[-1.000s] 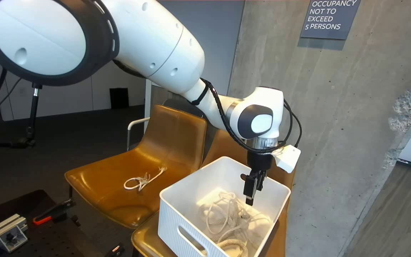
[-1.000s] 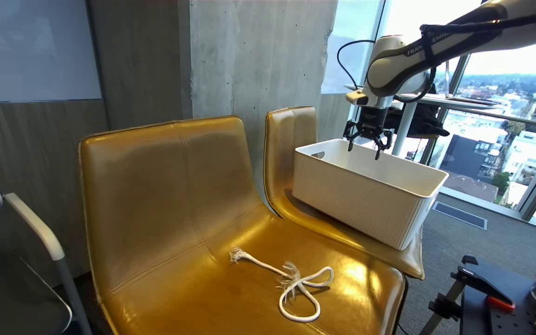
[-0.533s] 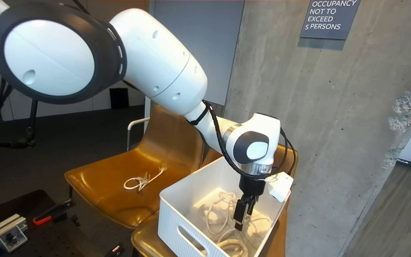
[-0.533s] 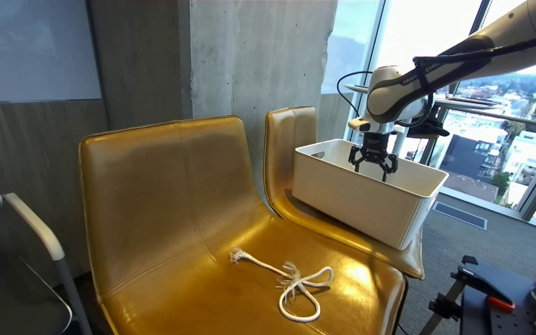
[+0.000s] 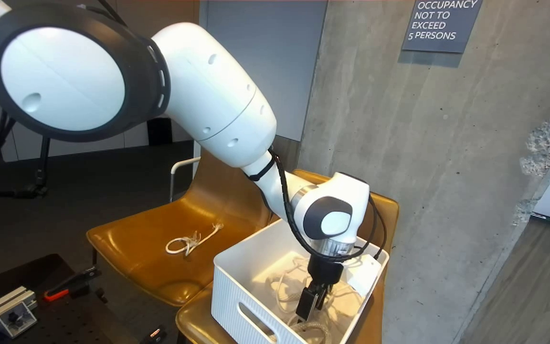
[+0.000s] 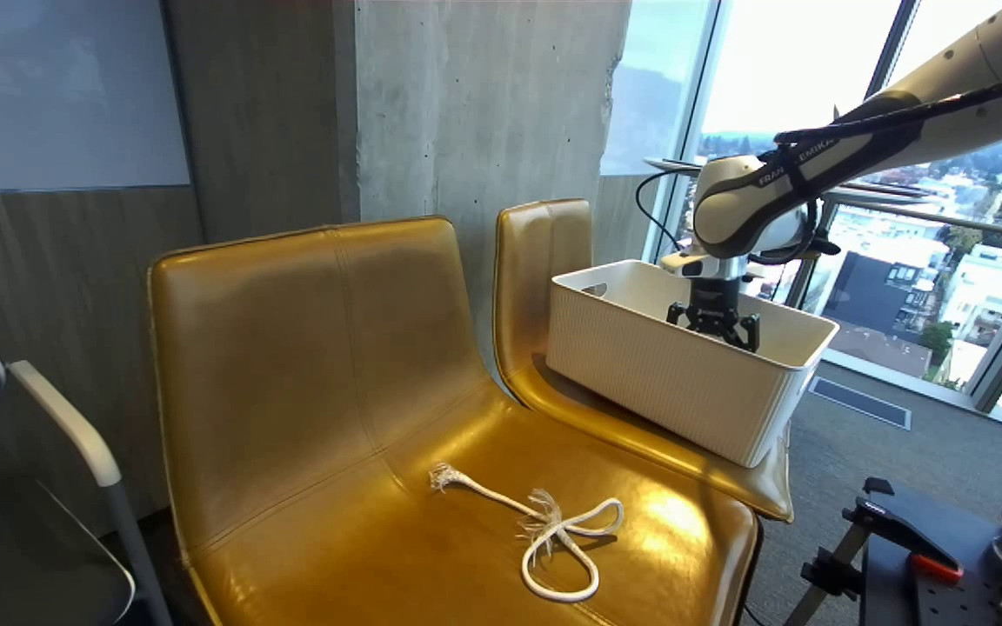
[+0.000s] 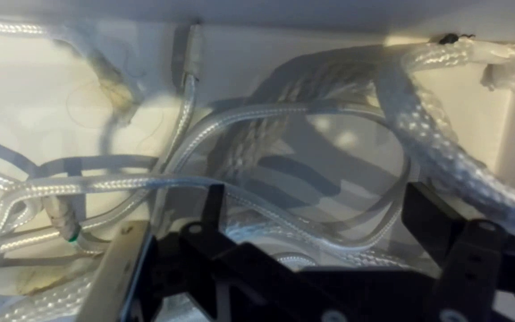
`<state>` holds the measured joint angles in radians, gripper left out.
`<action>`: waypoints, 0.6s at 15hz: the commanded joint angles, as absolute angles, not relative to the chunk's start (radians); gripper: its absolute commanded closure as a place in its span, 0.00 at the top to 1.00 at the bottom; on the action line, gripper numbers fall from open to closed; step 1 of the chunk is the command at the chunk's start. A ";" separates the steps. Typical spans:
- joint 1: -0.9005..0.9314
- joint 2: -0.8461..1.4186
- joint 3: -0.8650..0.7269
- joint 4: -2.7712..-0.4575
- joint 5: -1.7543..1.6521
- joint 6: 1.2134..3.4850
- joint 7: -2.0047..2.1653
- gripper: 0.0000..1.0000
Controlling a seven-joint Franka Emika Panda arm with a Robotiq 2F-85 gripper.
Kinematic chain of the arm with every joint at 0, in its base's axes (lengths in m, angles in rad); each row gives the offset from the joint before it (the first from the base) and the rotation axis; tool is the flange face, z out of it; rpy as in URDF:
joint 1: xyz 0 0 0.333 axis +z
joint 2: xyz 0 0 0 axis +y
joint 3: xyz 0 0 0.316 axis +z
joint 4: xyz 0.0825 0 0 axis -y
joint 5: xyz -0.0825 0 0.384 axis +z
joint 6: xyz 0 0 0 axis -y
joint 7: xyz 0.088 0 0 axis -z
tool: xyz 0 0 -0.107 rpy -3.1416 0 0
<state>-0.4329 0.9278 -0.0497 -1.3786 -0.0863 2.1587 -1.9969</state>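
In the last second, the black two-finger pincer [image 5: 310, 310] has been lowered: before, it was seen at about the height of the rim, and now it is placed deep inside the white ribbed plastic bin [image 5: 226, 292], at the bottom of the frame, right of the centre in an exterior view. Its fingers are spread wide, and nothing is seen to be pinched. In the wrist view, a thin white braided cord [image 7: 262, 110] is looped across the centre, partly in the gap between the fingers, and a thicker white braided rope [image 7: 458, 161] is found at the upper right; whether either is touched cannot be told. By this descent, it may be judged, both have been brought nearer to reach, though no grasp is made yet. The short white rope with frayed ends [image 6: 557, 528], laid on the tan leather chair [image 6: 318, 539] at bottom centre in an exterior view, has not been moved.
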 commanded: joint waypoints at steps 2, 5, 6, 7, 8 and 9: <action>-0.435 0.919 -0.045 -1.429 -0.062 2.180 -1.998 1.00; -0.438 0.924 -0.049 -1.451 -0.062 2.189 -2.000 1.00; -0.439 0.925 -0.051 -1.461 -0.064 2.190 -2.000 1.00; -0.440 0.927 -0.053 -1.469 -0.063 2.190 -1.998 0.94; -0.441 0.930 -0.053 -1.475 -0.062 2.188 -1.997 0.74; -0.440 0.929 -0.053 -1.483 -0.062 2.186 -1.994 0.66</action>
<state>-0.4354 0.9289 -0.0504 -1.4458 -0.0793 2.1616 -1.9952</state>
